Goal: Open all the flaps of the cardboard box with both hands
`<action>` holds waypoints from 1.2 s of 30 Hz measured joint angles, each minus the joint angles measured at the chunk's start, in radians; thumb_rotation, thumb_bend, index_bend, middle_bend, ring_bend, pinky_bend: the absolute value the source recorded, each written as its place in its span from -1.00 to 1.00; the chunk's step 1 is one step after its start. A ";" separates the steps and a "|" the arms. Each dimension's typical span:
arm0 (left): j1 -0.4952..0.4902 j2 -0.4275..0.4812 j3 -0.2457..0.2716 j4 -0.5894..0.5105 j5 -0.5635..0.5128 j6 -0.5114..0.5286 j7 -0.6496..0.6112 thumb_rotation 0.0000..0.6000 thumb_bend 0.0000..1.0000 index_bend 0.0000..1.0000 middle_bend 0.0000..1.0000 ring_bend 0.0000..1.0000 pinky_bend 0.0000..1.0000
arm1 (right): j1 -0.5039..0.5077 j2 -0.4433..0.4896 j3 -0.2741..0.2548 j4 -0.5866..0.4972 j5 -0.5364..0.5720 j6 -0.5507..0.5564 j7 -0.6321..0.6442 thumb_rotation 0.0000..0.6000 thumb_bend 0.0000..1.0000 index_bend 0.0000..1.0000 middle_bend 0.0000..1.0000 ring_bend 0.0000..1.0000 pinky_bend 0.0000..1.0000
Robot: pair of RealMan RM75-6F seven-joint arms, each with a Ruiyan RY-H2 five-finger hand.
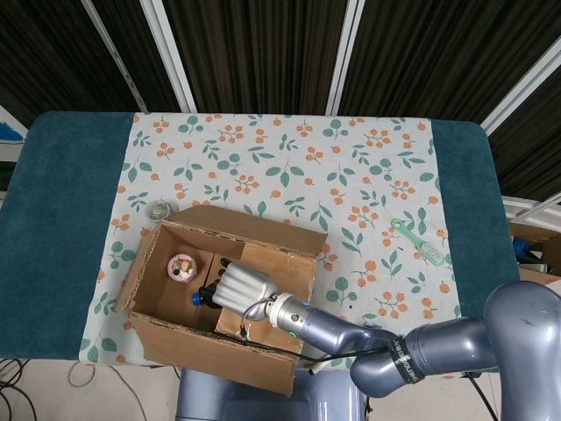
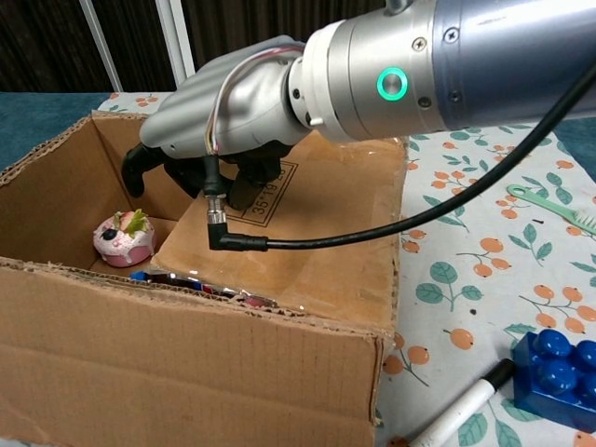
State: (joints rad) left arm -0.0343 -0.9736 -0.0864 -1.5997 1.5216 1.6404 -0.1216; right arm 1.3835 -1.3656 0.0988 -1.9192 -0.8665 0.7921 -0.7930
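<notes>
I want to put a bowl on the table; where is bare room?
Free: the floral tablecloth behind the brown cardboard box, and the teal table left of it. Crowded: the box's right side, with the right hand, the green brush, blue toy brick and white marker.

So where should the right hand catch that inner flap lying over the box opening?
Probably its free edge, toward the cupcake. The flap slopes down into the box, hinged at the robot's right, so the right hand likely hooks fingers under from the left, then lifts rightward.
</notes>
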 measured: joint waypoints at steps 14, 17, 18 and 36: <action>0.002 -0.003 0.002 -0.003 0.008 0.000 0.005 1.00 0.11 -0.72 -0.71 -1.00 -1.00 | 0.008 0.005 -0.023 -0.014 -0.028 0.037 -0.028 1.00 1.00 -0.54 0.07 0.01 -0.54; 0.003 -0.001 0.003 -0.004 0.009 0.000 0.002 1.00 0.11 -0.72 -0.71 -1.00 -1.00 | 0.011 0.017 -0.022 -0.025 -0.032 0.046 -0.039 1.00 1.00 -0.54 0.08 0.02 -0.54; 0.003 -0.001 0.002 -0.004 0.009 0.000 0.003 1.00 0.11 -0.72 -0.71 -1.00 -1.00 | 0.013 0.024 -0.021 -0.030 -0.030 0.048 -0.044 1.00 1.00 -0.54 0.08 0.02 -0.54; 0.005 0.000 0.002 -0.010 0.005 -0.005 0.017 1.00 0.11 -0.72 -0.71 -1.00 -1.00 | 0.087 0.195 -0.002 -0.170 0.099 0.084 -0.152 1.00 1.00 -0.54 0.08 0.03 -0.54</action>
State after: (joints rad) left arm -0.0295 -0.9734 -0.0842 -1.6098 1.5262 1.6358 -0.1050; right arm 1.4710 -1.1708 0.0967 -2.0895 -0.7675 0.8758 -0.9455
